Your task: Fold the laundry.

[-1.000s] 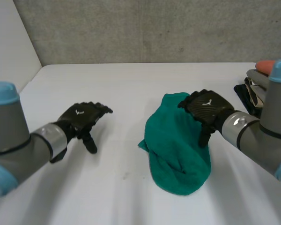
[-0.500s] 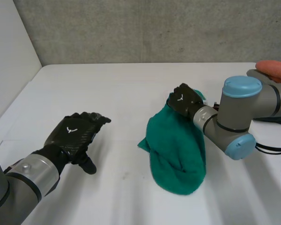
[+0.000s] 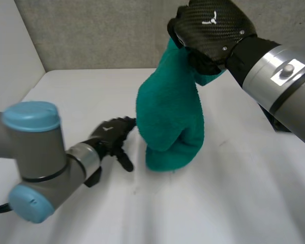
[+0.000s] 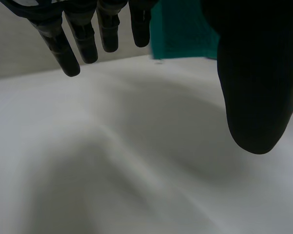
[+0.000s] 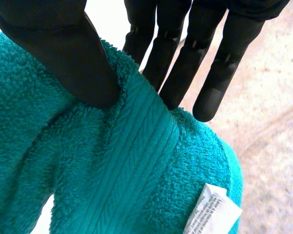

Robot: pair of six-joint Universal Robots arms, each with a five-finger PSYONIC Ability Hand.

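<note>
A teal towel (image 3: 170,119) hangs in the air above the white table (image 3: 234,193), its lower end clear of the tabletop. My right hand (image 3: 211,30) holds it high by its top edge, thumb and fingers pinching the cloth. In the right wrist view the thumb (image 5: 68,53) presses the towel's ribbed hem (image 5: 127,161) against the fingers, with a white label (image 5: 210,209) close by. My left hand (image 3: 112,136) hovers low over the table just left of the hanging towel, fingers straight and relaxed. Seen from the left wrist, the towel (image 4: 180,29) hangs just beyond its fingertips (image 4: 88,44).
A grey wall (image 3: 117,30) runs along the table's far edge, and a white panel (image 3: 10,51) stands at the left. Bare tabletop lies in front of and to the right of the towel.
My right hand closed on the towel's far end and lifted it high, so the towel now hangs upright. My left hand moved right, toward the towel's lower part.
</note>
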